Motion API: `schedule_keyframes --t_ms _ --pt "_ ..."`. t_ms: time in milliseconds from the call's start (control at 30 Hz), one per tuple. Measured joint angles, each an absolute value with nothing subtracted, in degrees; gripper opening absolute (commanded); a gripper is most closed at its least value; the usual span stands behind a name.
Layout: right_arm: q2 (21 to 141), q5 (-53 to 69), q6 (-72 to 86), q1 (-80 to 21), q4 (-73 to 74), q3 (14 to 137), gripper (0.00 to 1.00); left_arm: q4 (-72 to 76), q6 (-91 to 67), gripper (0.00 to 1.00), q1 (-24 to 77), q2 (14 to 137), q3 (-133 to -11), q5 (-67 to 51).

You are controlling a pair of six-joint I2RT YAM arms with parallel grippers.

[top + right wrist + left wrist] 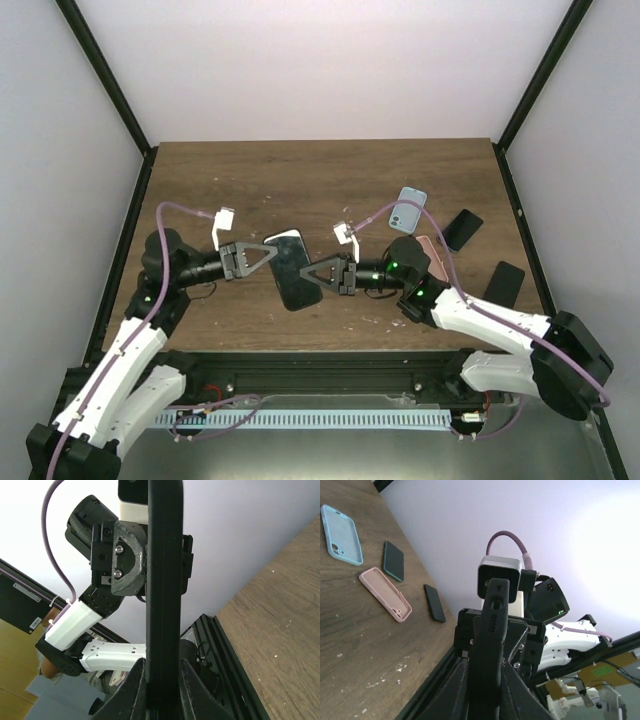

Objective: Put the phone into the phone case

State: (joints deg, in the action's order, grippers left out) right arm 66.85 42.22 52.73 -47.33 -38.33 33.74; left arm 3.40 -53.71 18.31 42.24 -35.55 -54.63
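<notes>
**Both grippers clamp one phone above the table**

Top view: the phone [293, 275] is a black slab with a pale strip along its far end. It lies flat-on to the camera, over the middle of the table [250, 180]. Whether a case is already around it cannot be told. The left gripper [272, 256] reaches in from the left and pinches its upper left edge. The right gripper [318, 274] points the opposite way and pinches its right edge. Both forearms are raised high and nearly level. A blue case [408, 207] lies beyond the right arm, and a pink case [430, 245] is partly hidden under it.

Left wrist: here the phone [492, 630] shows edge-on as a thin black bar, with the fingers [457, 690] closed against both its faces. Behind it is the right wrist's camera. On the table lie the blue and pink cases, a green slab [393, 561] and a black slab [435, 603], all well apart from the phone.

Right wrist: the phone is again edge-on and upright, squeezed between this gripper's fingers [135, 685]. The left gripper's body is just behind it.
</notes>
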Motion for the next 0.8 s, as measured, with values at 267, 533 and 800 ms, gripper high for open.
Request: schedule_keyframes --t_ms 267,533,800 --pt "66.4 41.3 51.4 -47.4 -35.7 34.0 0.04 -7.0 -44.9 0.12 18.8 43.8 -40.1 -52.7" --pt "66.4 41.3 50.3 -47.4 -34.5 34.0 0.2 -8.7 -44.2 0.0 18.8 44.0 -40.2 -52.8" --pt "66.1 42.1 50.2 -47.5 -33.1 34.0 0.32 -4.5 -48.1 0.0 18.3 44.1 -38.4 -55.0"
